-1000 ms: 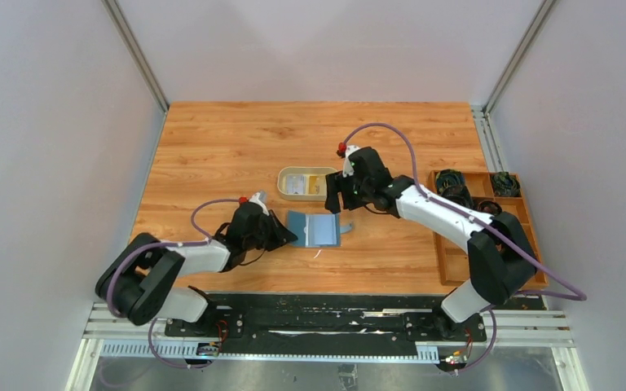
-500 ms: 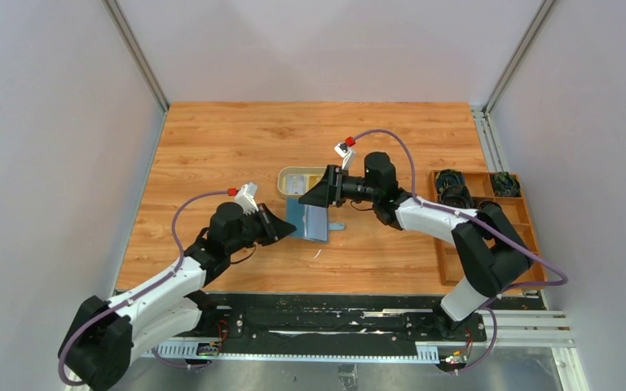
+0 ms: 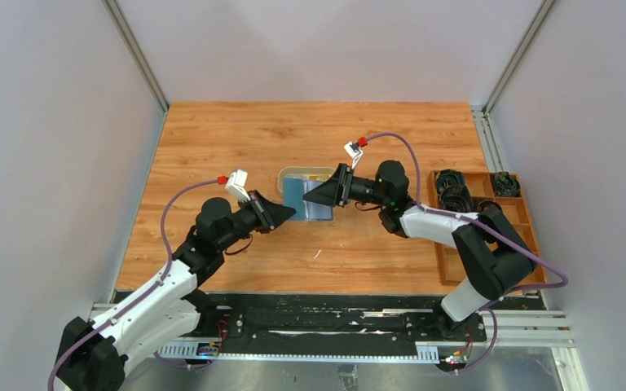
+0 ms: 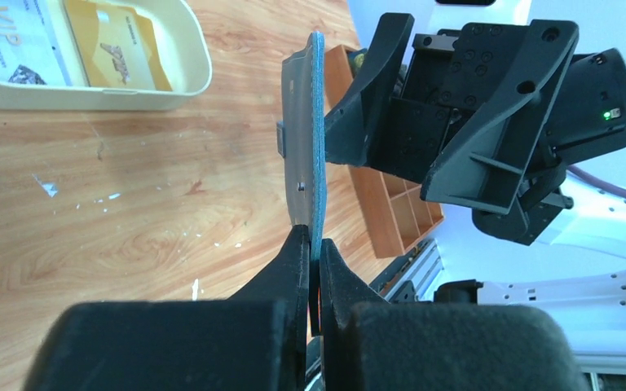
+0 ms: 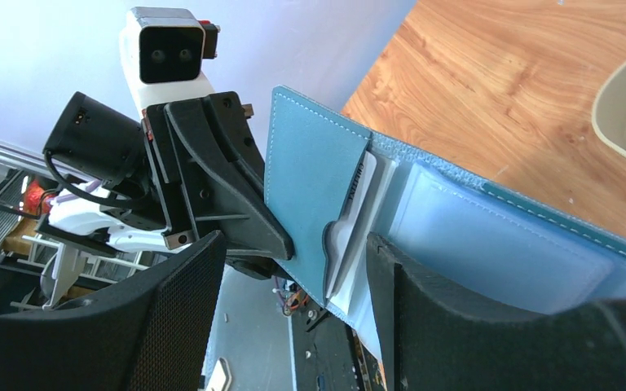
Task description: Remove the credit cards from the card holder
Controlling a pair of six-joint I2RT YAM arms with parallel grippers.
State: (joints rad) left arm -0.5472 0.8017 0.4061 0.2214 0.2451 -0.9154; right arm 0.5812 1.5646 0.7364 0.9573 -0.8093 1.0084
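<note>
The teal-blue card holder [image 3: 295, 195] is held upright in the air, just in front of the tan tray. My left gripper [image 3: 285, 213] is shut on its lower edge, seen edge-on in the left wrist view [image 4: 316, 147]. My right gripper [image 3: 314, 198] is open and faces the card holder's paler inside [image 5: 489, 244], its jaws straddling the pocket side. A pale whitish card [image 5: 357, 213] sticks out of the pocket behind the teal flap [image 5: 310, 171]. A whitish card [image 4: 12, 45] and a yellow card [image 4: 114, 49] lie in the tray.
The tan oval tray [image 3: 284, 181] sits mid-table behind the card holder; it also shows in the left wrist view [image 4: 187, 77]. A brown compartmented wooden box [image 3: 443, 244] with dark items stands at the right edge. Grey walls close in the table.
My left gripper has lifted the card holder off the table and carried it up toward the tray. My right gripper has swung round to face the card holder's open side.
</note>
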